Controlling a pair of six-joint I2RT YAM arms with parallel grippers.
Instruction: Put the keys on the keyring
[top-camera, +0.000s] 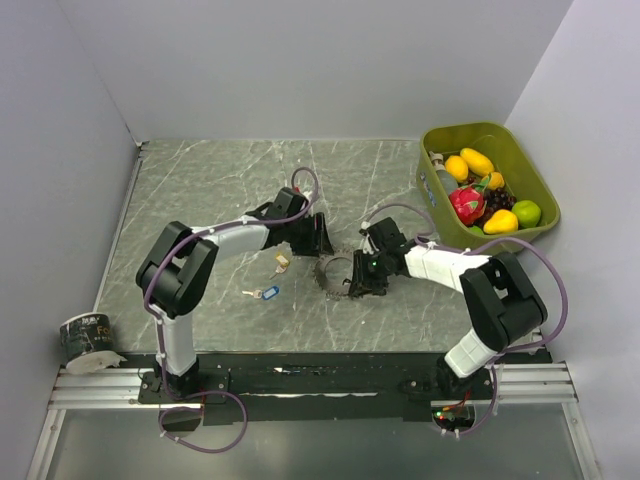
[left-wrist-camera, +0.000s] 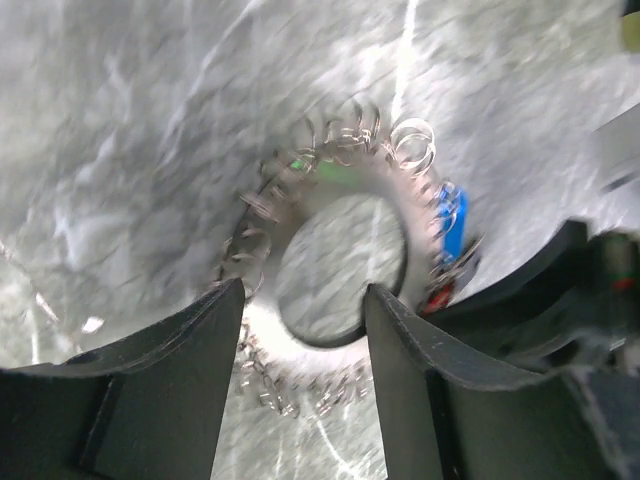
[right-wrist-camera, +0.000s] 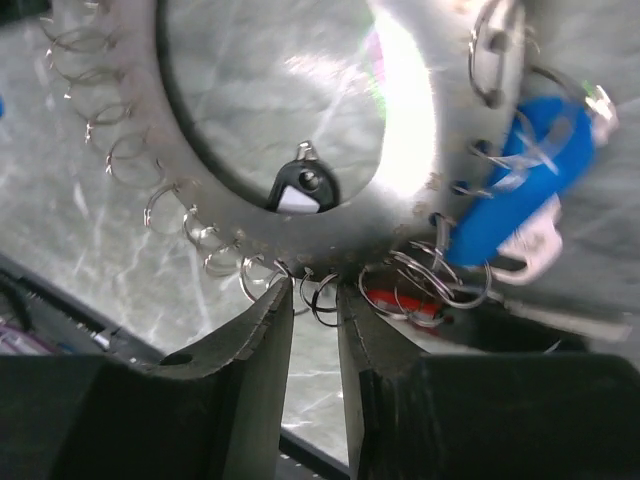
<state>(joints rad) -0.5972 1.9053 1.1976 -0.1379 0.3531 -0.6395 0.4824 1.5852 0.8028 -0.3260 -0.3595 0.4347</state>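
right claw (right-wrist-camera: 315, 290) at keyring (right-wrist-camera: 400, 150) rim; left claw (left-wrist-camera: 303, 290) spread above it

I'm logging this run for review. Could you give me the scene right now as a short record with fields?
keyring: mid table, between the grippers, small loops round its rim
left gripper: open, over keyring
right gripper: jaws narrow at keyring's rim; grip unclear
loose keys: yellow-tagged key, blue-tagged key, left of keyring
at ring's rim: blue tag
fruit bin: far right
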